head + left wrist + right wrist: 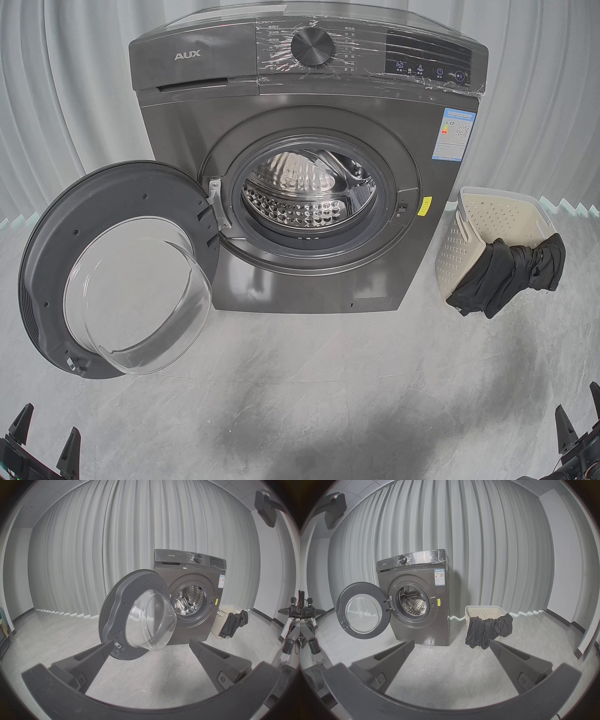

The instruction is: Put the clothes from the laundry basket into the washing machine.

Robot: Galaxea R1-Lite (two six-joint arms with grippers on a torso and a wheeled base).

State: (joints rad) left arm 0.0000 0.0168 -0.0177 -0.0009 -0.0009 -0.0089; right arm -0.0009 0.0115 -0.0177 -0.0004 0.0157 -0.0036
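Note:
A grey front-loading washing machine (300, 169) stands ahead with its round door (119, 269) swung wide to the left, baring the steel drum (309, 190). To its right sits a cream laundry basket (494, 219) with a black garment (509, 269) draped over its front rim. My left gripper (44, 437) is open at the lower left, far from both. At the lower right my right gripper (581, 412) is open and holds nothing. The left wrist view faces the door (140, 614) and drum (189, 600); the right wrist view shows the basket (484, 612) and garment (487, 630).
Pale marble-look floor (312, 387) spreads wide between me and the machine. White pleated curtains (62, 94) hang behind it. The open door juts out over the floor at the left.

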